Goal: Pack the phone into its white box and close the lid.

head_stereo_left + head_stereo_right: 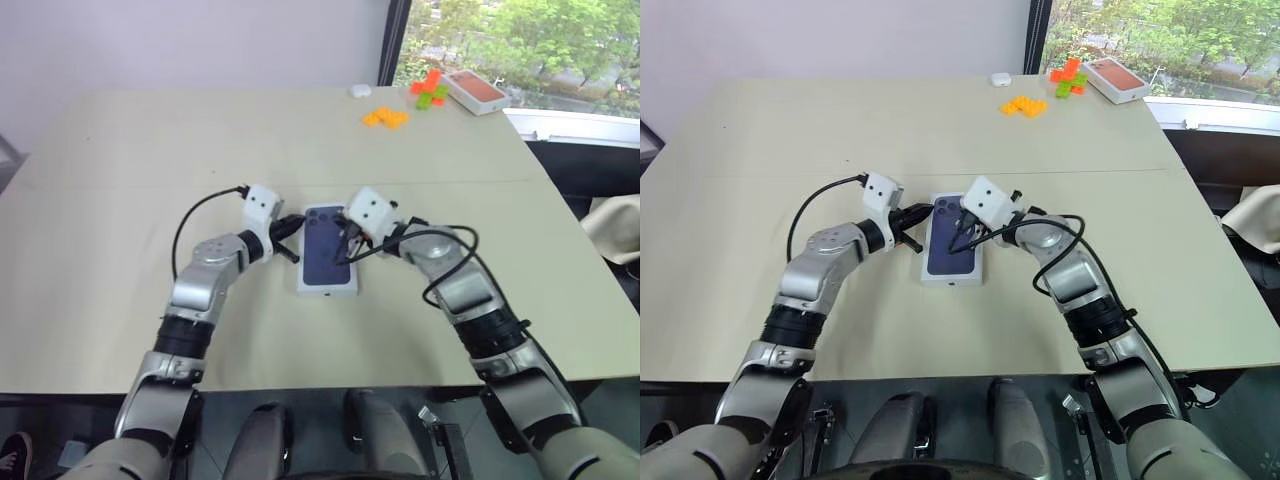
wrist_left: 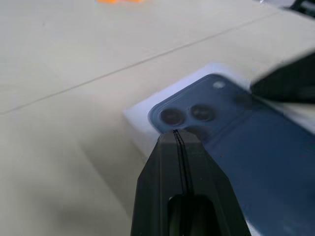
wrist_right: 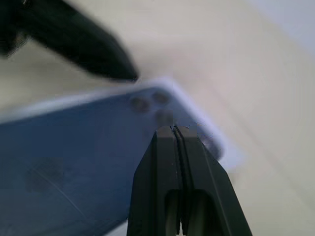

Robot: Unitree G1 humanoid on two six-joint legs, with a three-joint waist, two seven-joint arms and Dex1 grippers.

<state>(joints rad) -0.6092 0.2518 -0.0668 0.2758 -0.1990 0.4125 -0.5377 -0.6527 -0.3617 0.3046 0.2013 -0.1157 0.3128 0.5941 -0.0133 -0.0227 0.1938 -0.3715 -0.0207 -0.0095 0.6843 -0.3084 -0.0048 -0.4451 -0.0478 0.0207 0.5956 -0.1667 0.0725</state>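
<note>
The lid [image 1: 328, 250], white with a dark navy phone picture on its face, sits on the white box [image 1: 328, 290] at the middle of the table; only the box's near side shows under it. The phone is hidden. My left gripper [image 1: 298, 222] is shut, its tip at the lid's far left corner by the printed camera lenses [image 2: 192, 113]. My right gripper [image 1: 345, 238] is also shut, and its tip rests over the lid's far right part. In the right wrist view the shut fingers [image 3: 172, 147] point at the lens corner, with the left gripper [image 3: 83, 49] beyond.
At the back right of the table [image 1: 150, 200] lie orange blocks [image 1: 385, 117], orange and green blocks [image 1: 428, 90], an orange-topped box [image 1: 475, 90] and a small white object [image 1: 360, 90]. The table's right edge runs beside a dark ledge under the window.
</note>
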